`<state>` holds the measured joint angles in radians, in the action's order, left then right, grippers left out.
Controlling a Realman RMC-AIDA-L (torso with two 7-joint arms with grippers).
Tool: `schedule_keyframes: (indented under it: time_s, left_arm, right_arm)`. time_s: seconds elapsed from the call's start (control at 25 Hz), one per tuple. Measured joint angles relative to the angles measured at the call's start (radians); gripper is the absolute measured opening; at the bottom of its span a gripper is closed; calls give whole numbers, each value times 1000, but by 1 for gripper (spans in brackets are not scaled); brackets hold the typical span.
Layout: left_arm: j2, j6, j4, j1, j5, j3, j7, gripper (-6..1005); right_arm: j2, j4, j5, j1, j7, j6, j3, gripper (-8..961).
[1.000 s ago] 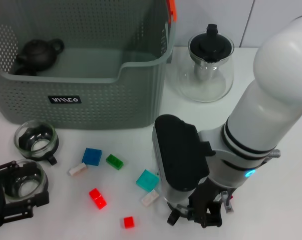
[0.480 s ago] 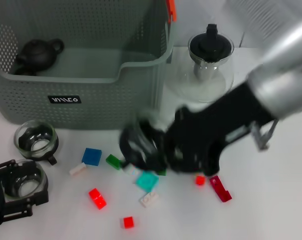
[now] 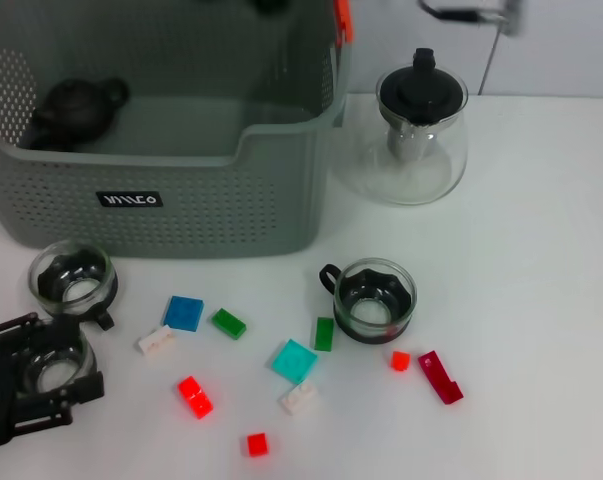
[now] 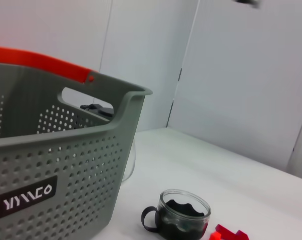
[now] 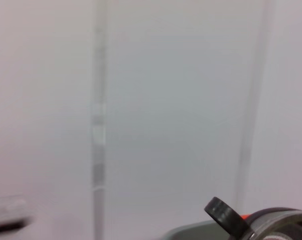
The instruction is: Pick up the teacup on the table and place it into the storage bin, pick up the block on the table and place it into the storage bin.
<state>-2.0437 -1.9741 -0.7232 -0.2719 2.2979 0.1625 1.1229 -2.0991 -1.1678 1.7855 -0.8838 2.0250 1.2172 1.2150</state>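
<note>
Resting at the near left corner of the surface, the left pincer (image 3: 36,385) frames a glass teacup (image 3: 43,368); it is open and does not clamp the glass. A second teacup (image 3: 73,280) stands just beyond it, near the front wall of the storage bin (image 3: 181,215). A third teacup (image 3: 376,300) stands upright mid-surface, handle toward the bin. Loose blocks lie between: a blue block (image 3: 184,312), a green block (image 3: 229,323), a teal block (image 3: 294,360), and a red block (image 3: 194,396). The bin holds a dark teapot (image 3: 76,105); a glass pot (image 3: 421,130) stands beside it. Only a scrap of the right arm (image 3: 466,12) shows, and the right pincer is nearly closed, most likely holding something. Judgement: cups are light, rigid, slippery and breakable, best taken across the rim; blocks are light and hard, best pinched on opposite flat sides.
</note>
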Motion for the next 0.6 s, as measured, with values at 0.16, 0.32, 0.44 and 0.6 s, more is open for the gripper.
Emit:
schedule_keyframes:
  time_s: [0.16, 0.32, 0.44, 0.6]
  left_arm:
    - [-4, 0, 3, 0, 0, 0, 1, 794]
    - [-10, 0, 10, 8, 0, 0, 1, 793]
    - [-12, 1, 18, 9, 0, 0, 1, 793]
    - [-13, 3, 28, 3, 0, 0, 1, 793]
  right_arm:
    - [6, 317, 70, -212, 27, -232, -4, 49]
    - [2, 598, 167, -388, 29, -448, 1, 49]
    - [-8, 751, 195, -482, 30, -585, 15, 49]
    - [-19, 867, 191, -543, 32, -690, 79, 49]
